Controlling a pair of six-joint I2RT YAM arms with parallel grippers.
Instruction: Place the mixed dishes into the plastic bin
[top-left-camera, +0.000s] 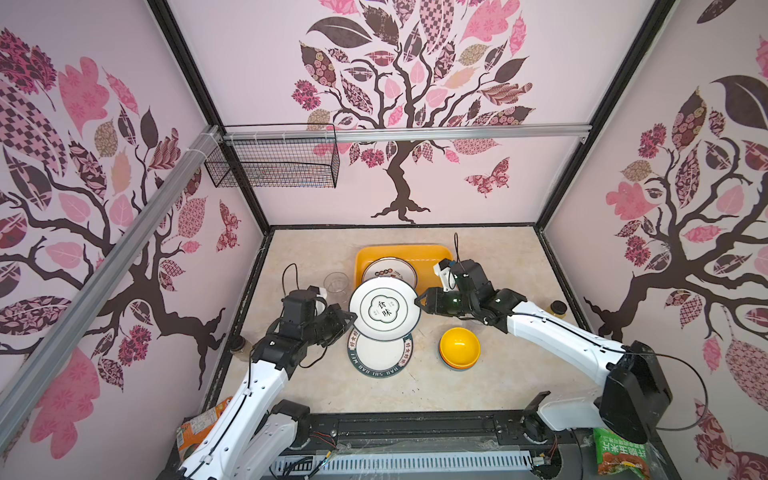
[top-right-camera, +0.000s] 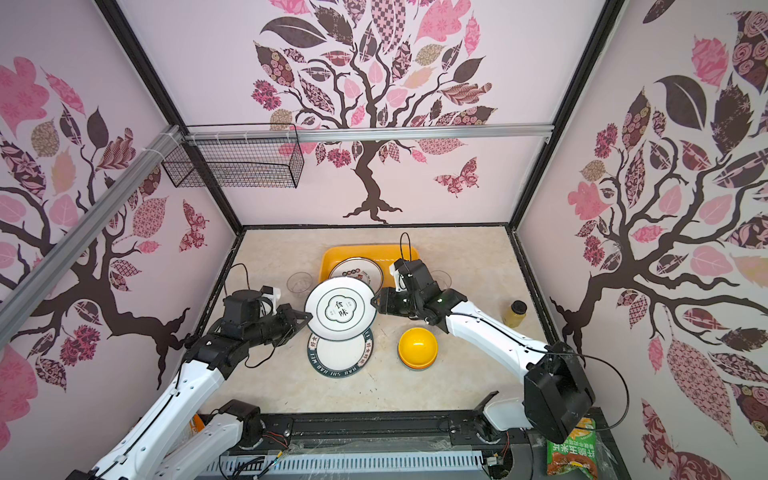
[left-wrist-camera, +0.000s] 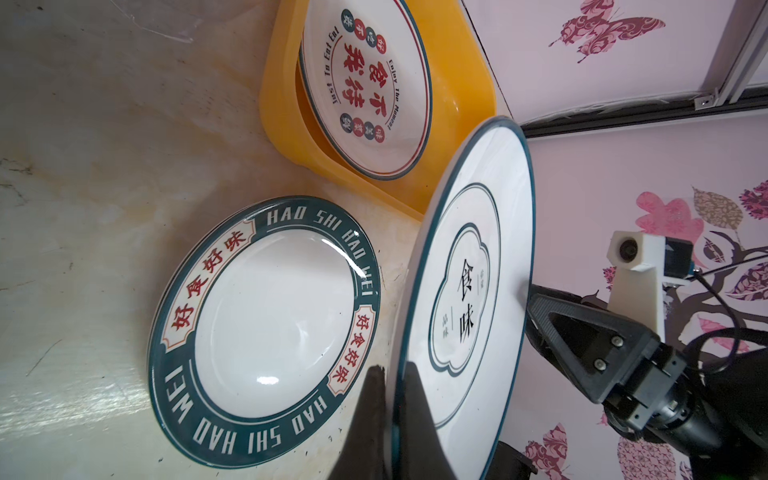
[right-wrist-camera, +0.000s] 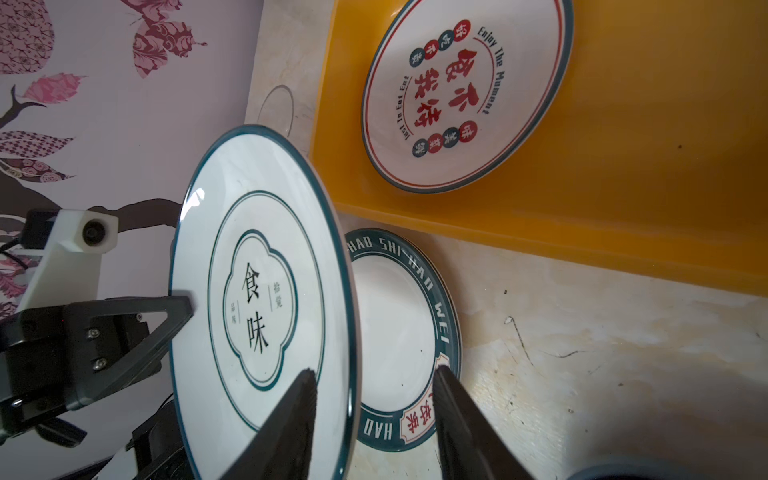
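Note:
A white plate (top-left-camera: 383, 309) (top-right-camera: 340, 309) with a thin teal rim hangs tilted above the table, in front of the yellow-orange plastic bin (top-left-camera: 440, 251) (top-right-camera: 332, 257). My left gripper (top-left-camera: 353, 318) (left-wrist-camera: 392, 368) is shut on its left rim. My right gripper (top-left-camera: 417, 301) (right-wrist-camera: 374, 370) is open, its jaws astride the opposite rim with a gap on the underside. A red-lettered plate (top-left-camera: 390, 272) (right-wrist-camera: 457, 95) lies in the bin. A dark-rimmed plate (top-left-camera: 380, 357) (left-wrist-camera: 266, 324) lies on the table under the held one. Stacked bowls, yellow on top (top-left-camera: 459, 345), sit to the right. A clear tumbler (top-left-camera: 336, 282) stands left of the bin.
A second tumbler (top-right-camera: 440, 278) stands behind my right wrist. An amber bottle (top-right-camera: 515, 313) is near the right wall. Snack bags (top-left-camera: 619, 453) (top-left-camera: 195, 432) lie at the front corners. A black wire basket (top-left-camera: 274, 162) hangs on the back wall.

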